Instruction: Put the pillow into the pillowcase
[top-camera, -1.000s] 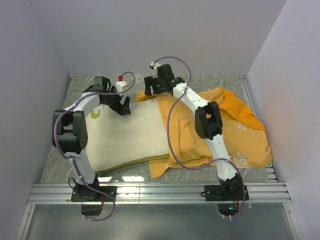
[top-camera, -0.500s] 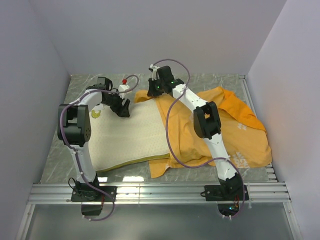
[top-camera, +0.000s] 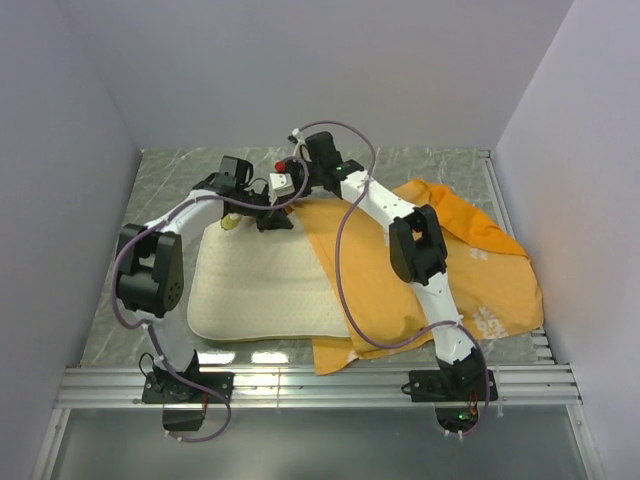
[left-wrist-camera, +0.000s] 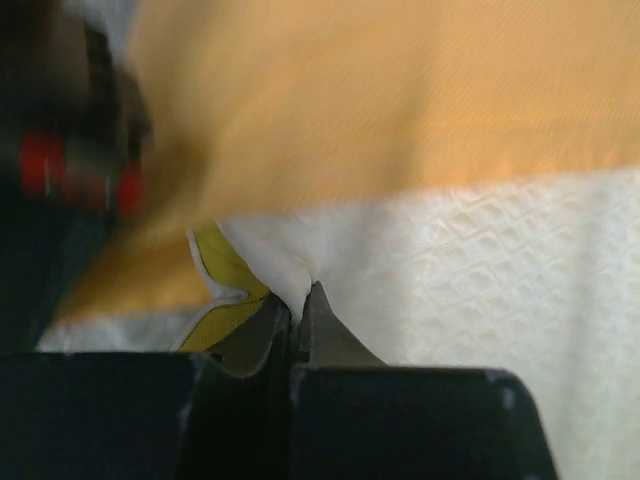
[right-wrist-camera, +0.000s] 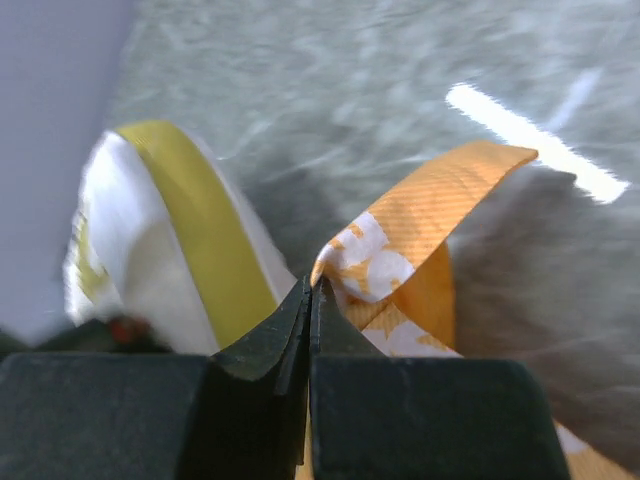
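Note:
The cream quilted pillow (top-camera: 260, 290) lies left of centre on the table. Its right side is tucked under the orange pillowcase (top-camera: 480, 270), which spreads out to the right. My left gripper (top-camera: 274, 219) is at the pillow's far right corner. In the left wrist view the left gripper (left-wrist-camera: 297, 300) is shut on a pinch of the white pillow (left-wrist-camera: 480, 280) fabric beside its yellow edge, with the pillowcase (left-wrist-camera: 400, 100) just beyond. My right gripper (top-camera: 298, 184) is close behind it. In the right wrist view the right gripper (right-wrist-camera: 312, 290) is shut on the printed hem of the pillowcase (right-wrist-camera: 420, 220), next to the pillow (right-wrist-camera: 200, 230).
Grey walls close in the marble table (top-camera: 165, 180) at the left, back and right. A metal rail (top-camera: 320, 380) runs along the near edge by the arm bases. The two wrists are nearly touching at the far middle, with cables looping above them.
Both grippers have gone from open to shut, the left on the pillow corner, the right on the pillowcase hem. The left arm moved right, dragging the pillow's far corner toward the pillowcase.

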